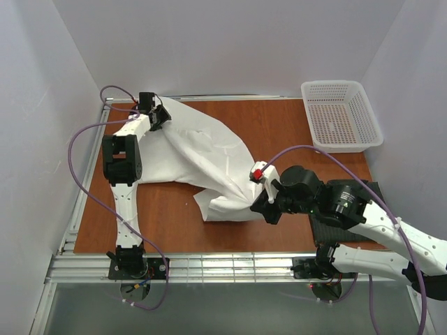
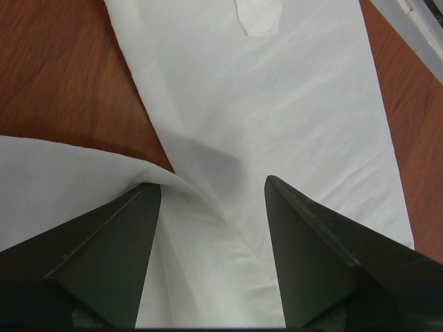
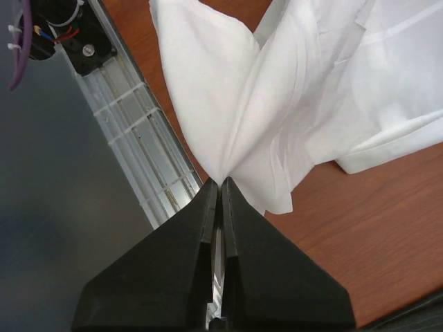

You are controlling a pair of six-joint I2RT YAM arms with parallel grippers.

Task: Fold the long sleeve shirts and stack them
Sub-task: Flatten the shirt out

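The white shirt (image 1: 202,150) lies spread on the wooden table from the far left corner toward the middle. My left gripper (image 1: 158,116) sits at the shirt's far left end. In the left wrist view the gripper (image 2: 211,181) is open, with white cloth (image 2: 277,104) lying between the fingers and a fold resting against the left finger. My right gripper (image 1: 258,201) is shut on a bunched edge of the white shirt near the table's middle, and the right wrist view (image 3: 220,180) shows cloth (image 3: 277,117) fanning out from its tips. A dark cloth (image 1: 372,192), seemingly the charcoal shirt, lies mostly hidden under my right arm.
A white mesh basket (image 1: 341,116) stands at the far right corner. The metal rail (image 1: 223,265) runs along the near table edge, close to my right gripper. Bare wood (image 1: 167,216) shows at the near left.
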